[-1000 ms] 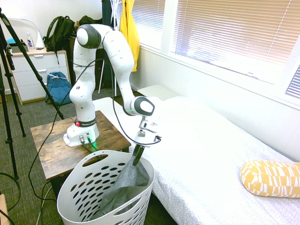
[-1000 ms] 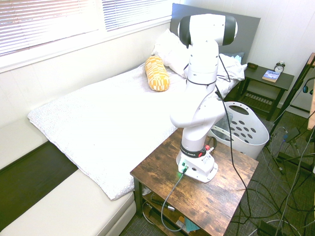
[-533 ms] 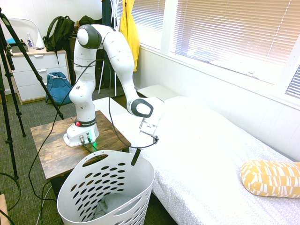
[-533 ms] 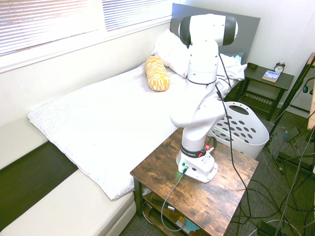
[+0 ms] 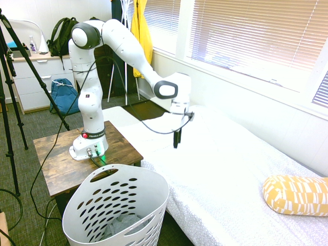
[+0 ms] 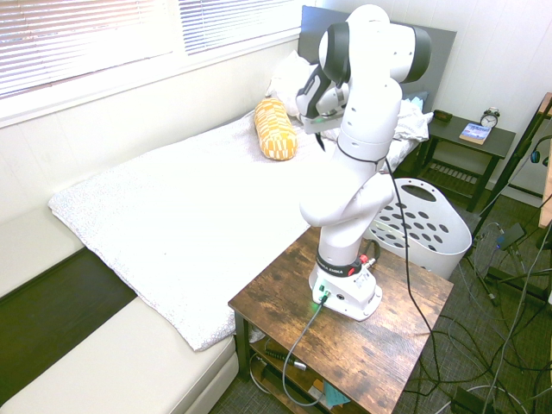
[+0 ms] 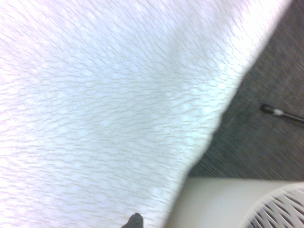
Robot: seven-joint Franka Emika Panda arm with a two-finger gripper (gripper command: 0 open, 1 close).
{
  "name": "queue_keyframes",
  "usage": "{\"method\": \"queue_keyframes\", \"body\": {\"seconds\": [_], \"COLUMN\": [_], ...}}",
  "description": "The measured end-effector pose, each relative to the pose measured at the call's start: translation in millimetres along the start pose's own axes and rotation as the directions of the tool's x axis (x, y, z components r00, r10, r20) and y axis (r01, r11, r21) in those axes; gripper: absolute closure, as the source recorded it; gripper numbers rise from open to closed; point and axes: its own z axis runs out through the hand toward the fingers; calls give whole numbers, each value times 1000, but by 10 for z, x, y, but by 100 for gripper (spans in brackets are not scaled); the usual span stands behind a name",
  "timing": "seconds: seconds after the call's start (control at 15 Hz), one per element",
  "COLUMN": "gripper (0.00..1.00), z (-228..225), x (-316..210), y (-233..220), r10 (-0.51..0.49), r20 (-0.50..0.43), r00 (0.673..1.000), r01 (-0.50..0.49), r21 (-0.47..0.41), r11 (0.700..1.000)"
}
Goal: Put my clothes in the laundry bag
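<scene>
Above the near part of the bed (image 5: pixel 241 169), the pincer (image 5: pixel 177 139) points steeply down as a dark, narrow shape, empty; whether its jaws are spread or pressed together cannot be told from these pictures. Under it the bed cover is white and finely quilted, a texture the wrist view shows close up beside grey carpet. One white plastic laundry basket (image 5: pixel 118 202), rounded, with oval holes all over its sides and a cut-out handle at the rim, stands on the floor against the wooden surface (image 5: pixel 61 164). One crumpled grey garment (image 5: pixel 122 224) lies at the basket's bottom, visible only in the first exterior view. One yellow patterned bolster (image 5: pixel 296 195) rests on the bed.
</scene>
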Motion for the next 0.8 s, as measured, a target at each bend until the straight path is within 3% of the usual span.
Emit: {"method": "queue_keyframes", "body": {"seconds": [0.2,0.4,0.6,0.8], "gripper": [0,0,0,0], "z": [-667,-1085,-1221,-1346], "x": [-1184,-2248,-2995,-3321], "y": [-884,-1434,-1701,-1654], "r10": [-205,-409,-584,-731], "r20": [26,17,51,80], "r00": [978,912,810,678], "r01": [200,395,548,671], "r21": [143,225,285,340], "r11": [969,891,786,659]}}
